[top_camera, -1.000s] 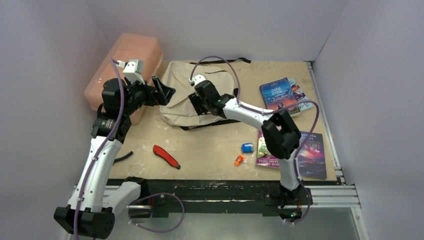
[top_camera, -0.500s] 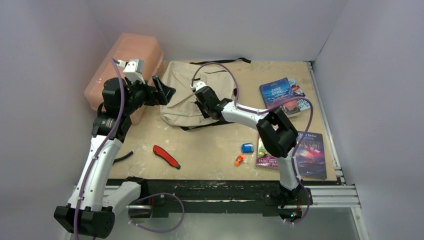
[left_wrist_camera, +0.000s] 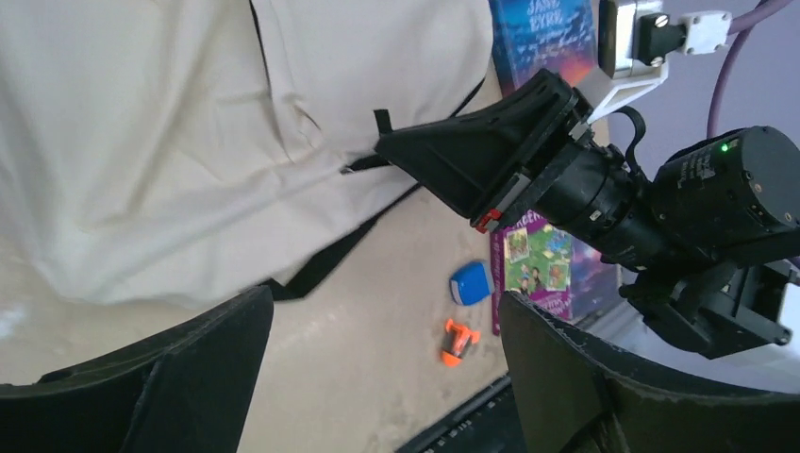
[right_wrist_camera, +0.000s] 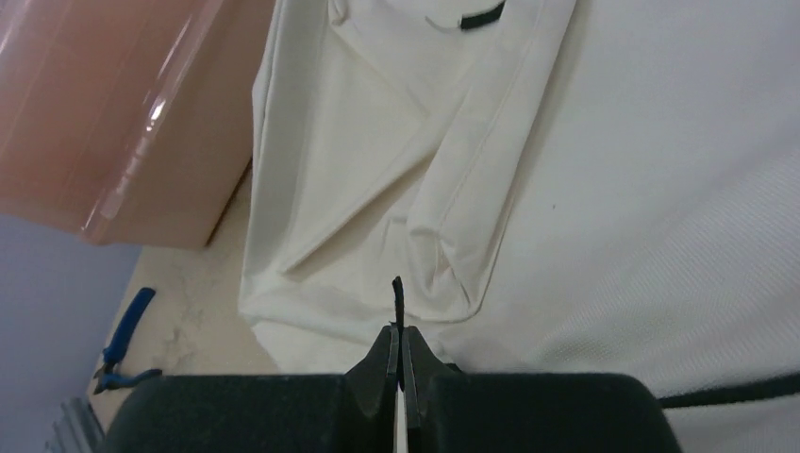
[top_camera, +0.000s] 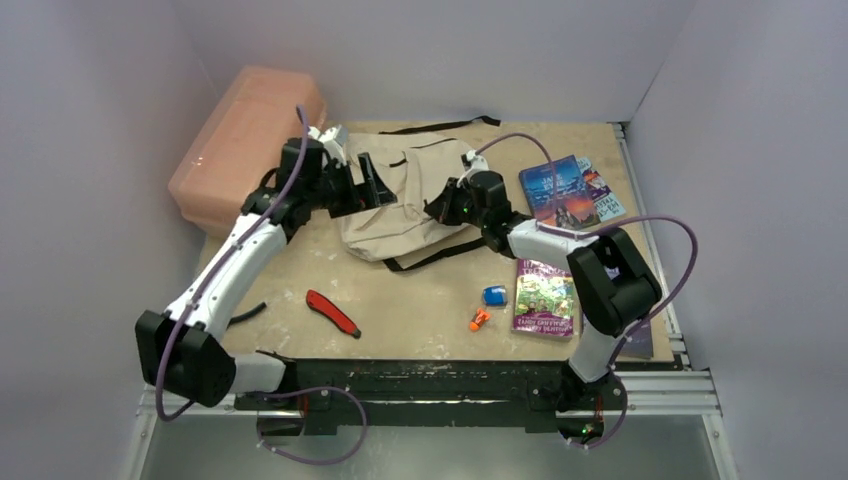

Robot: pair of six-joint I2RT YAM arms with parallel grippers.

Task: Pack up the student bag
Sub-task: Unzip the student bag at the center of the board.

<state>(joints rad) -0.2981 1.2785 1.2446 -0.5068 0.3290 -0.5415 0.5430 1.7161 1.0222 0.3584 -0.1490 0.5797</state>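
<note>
Left hand (top_camera: 372, 184), overhead view: hangs over the left edge of the soft beige fabric student bag (top_camera: 405, 218), fingers spread apart. The right hand (top_camera: 441, 207) reaches in from the right onto the bag's middle, fingers together. Bag lies flat at back-centre of the light wooden bench (top_camera: 420, 290), w/ the rigid pink plastic box (top_camera: 245, 140) just beside it on the left & a blue Jane Eyre paperback (top_camera: 555, 190) near on the right, lying on a 2nd book (top_camera: 603, 185). Nearer the arms: red-handled utility knife (top_camera: 332, 312), small blue oval thing (top_camera: 494, 295), small orange thing (top_camera: 479, 320), purple-and-green paperback (top_camera: 545, 295). Left wrist view: left hand (left_wrist_camera: 387, 377) spread wide, nothing btwn its fingers. Bag (left_wrist_camera: 170, 142) fills the upper left. Right hand (left_wrist_camera: 391, 149) has its tips pressed together at the bag's black seam, a small black tab (left_wrist_camera: 380, 121) poking out there. Blue thing (left_wrist_camera: 469, 283) & orange thing (left_wrist_camera: 458, 342) sit on bare bench beyond. Right wrist view: right hand (right_wrist_camera: 397, 351) tips tight together, clamped on the small black tab (right_wrist_camera: 397, 293), which sticks up from btwn them. Creased bag cloth (right_wrist_camera: 566, 189) lies beyond, pink box (right_wrist_camera: 113, 113) upper left. A blue-handled tool (right_wrist_camera: 123, 344) lies on the bench lower left, type can't tell.
</note>
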